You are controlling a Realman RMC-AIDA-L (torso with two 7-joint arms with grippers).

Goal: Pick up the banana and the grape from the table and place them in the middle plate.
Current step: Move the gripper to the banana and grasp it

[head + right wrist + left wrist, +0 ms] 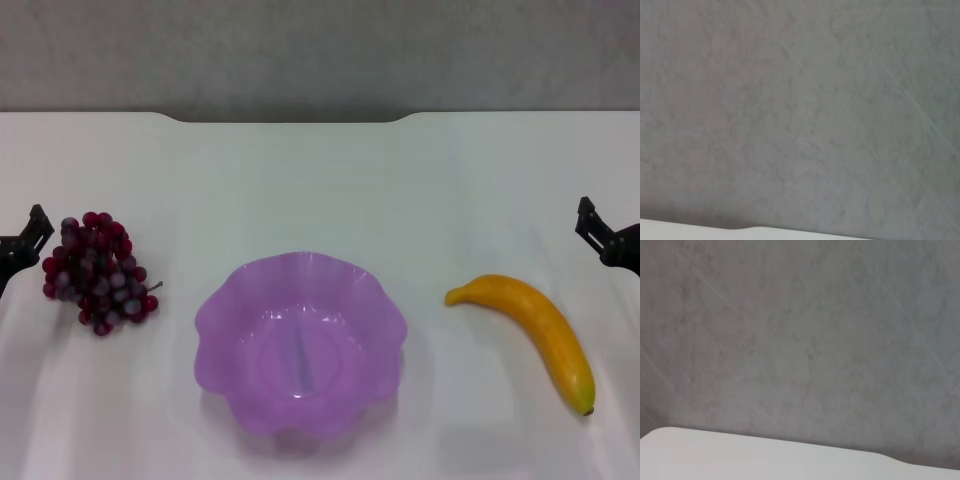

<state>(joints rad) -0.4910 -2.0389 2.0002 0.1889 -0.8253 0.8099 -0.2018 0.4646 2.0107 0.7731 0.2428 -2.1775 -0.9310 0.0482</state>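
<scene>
Purple and translucent, the middle plate (300, 345) sits at the centre of your head view with nothing in it; neither fruit has been lifted yet. The grape (98, 272) lies at its 9 o'clock, well apart, and the banana (535, 332) at its 3 o'clock, also apart, its dark tip pointing toward 5 o'clock.

Expect the grape bunch to be light, lumpy and loose, so single berries may roll or shift under the pads; you would do best to close across the thick middle of the cluster, not the thin stem. The banana looks smooth, stiff and a little slippery, so take it across its mid-length, where the curve is fattest.

The left gripper (22, 246) waits at the far 9 o'clock edge, just beside the grapes; the right gripper (605, 236) waits at the far 3 o'clock edge, above the banana. I cannot tell whether either pincer is released or clenched.

The table (320, 180) is plain white and flat, notched at 12 o'clock, with a mottled grey wall (800, 340) behind it
</scene>
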